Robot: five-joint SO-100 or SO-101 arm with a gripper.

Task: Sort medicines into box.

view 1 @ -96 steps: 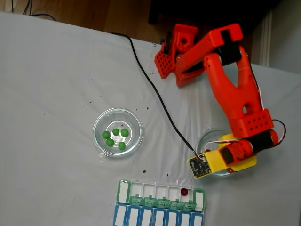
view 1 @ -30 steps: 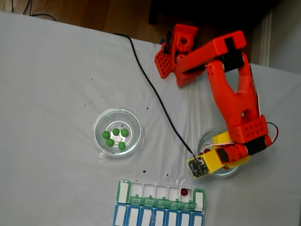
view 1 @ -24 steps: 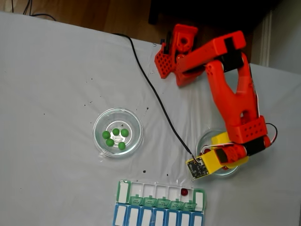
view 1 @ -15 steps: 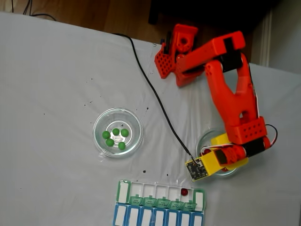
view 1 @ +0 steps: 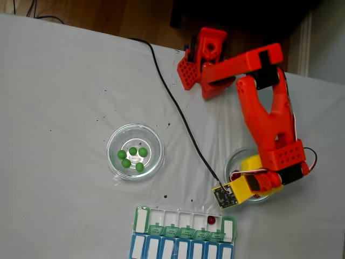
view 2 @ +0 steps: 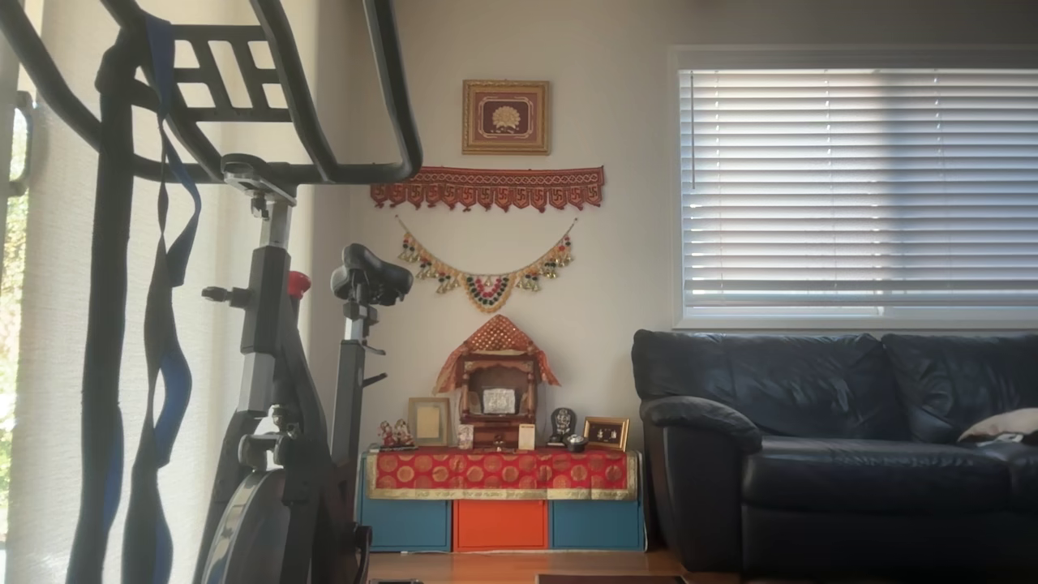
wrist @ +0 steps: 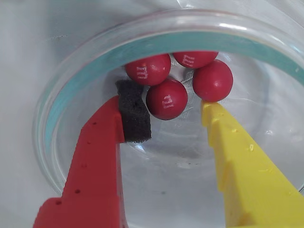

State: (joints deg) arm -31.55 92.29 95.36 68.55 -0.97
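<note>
End effector (wrist: 168, 107) wide open inside glass dish (wrist: 71, 90), straddling one red medicine ball (wrist: 166, 99), foam pad touching it; nothing gripped.

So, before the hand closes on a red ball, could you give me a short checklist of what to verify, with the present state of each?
1. Hand is open: ok, red and yellow fingers stand apart.
2. A red ball lies between the fingers: ok, beside the black foam pad.
3. Only one ball in the gap: not ok, another red ball touches the yellow fingertip.
4. Hand is inside the glass dish: ok.
5. Organiser has open compartments free: ok, the fixed view shows one red ball in it and open empty cells beside it.
6. Grip will hold: cannot tell.
</note>
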